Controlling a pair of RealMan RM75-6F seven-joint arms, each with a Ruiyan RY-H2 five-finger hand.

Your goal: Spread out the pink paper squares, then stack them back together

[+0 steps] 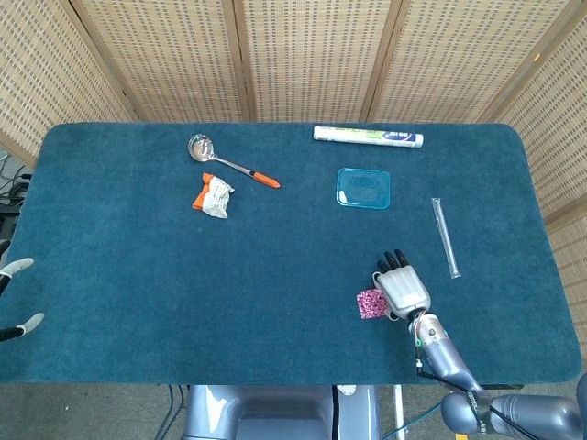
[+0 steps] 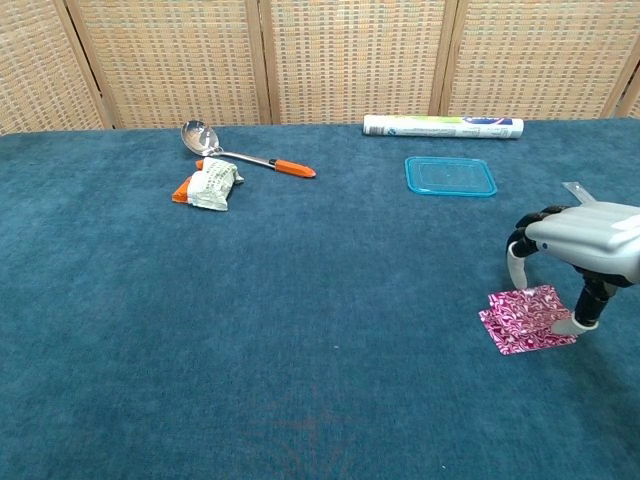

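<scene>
Fingertips of my left hand (image 1: 16, 298) showed at the far left, apart and holding nothing. Pink paper squares (image 2: 528, 318) lay overlapped, well nearer me than the blue lid (image 2: 450, 176). My right hand (image 2: 580, 240) arched over the squares, fingertips (image 2: 516, 268) down; I couldn't tell whether it gripped them.

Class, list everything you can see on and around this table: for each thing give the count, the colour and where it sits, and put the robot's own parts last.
pink paper squares: two, overlapping, pink patterned, near right of the table
spoon: one, silver with orange handle tip, far left-centre
snack wrapper: one, white and orange, just below the spoon
tube: one, white with green print, far edge
lid: one, clear blue, right of centre
clear stick: one, transparent, right side
table: one, dark blue cloth
screens: tan woven, behind the table
right hand: grey, fingers arched over the squares
left hand: only pale tips at the left edge
</scene>
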